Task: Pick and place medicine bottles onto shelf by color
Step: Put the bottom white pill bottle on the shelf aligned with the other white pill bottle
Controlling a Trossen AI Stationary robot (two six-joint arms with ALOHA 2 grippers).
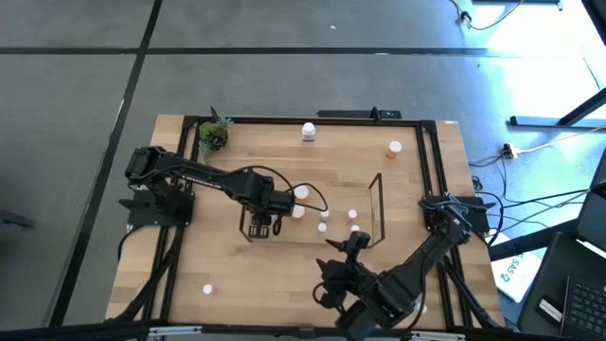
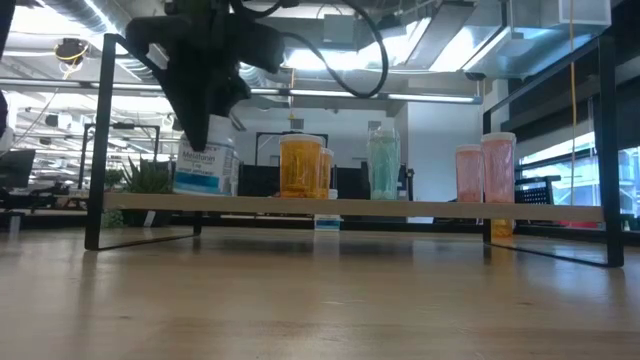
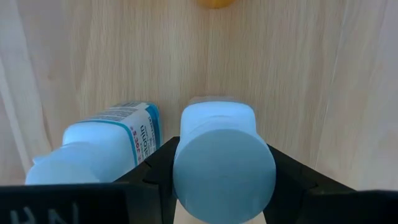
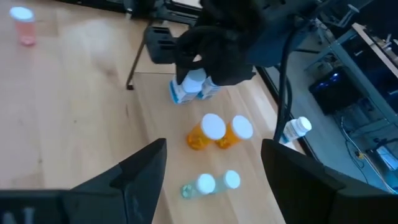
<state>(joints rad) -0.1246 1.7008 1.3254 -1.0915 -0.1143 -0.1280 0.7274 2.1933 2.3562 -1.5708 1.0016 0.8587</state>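
I have the left gripper clamped on a white bottle over the shelf, just beside another white bottle, grouping whites together. Right gripper waits, jaws spread.

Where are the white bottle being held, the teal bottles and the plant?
White medicine bottle with white cap (image 3: 224, 175): left wrist view, on its cap.
Teal see-through bottles (image 2: 383, 165): low view, body.
Small green potted plant (image 1: 213, 137): high view, leaves.
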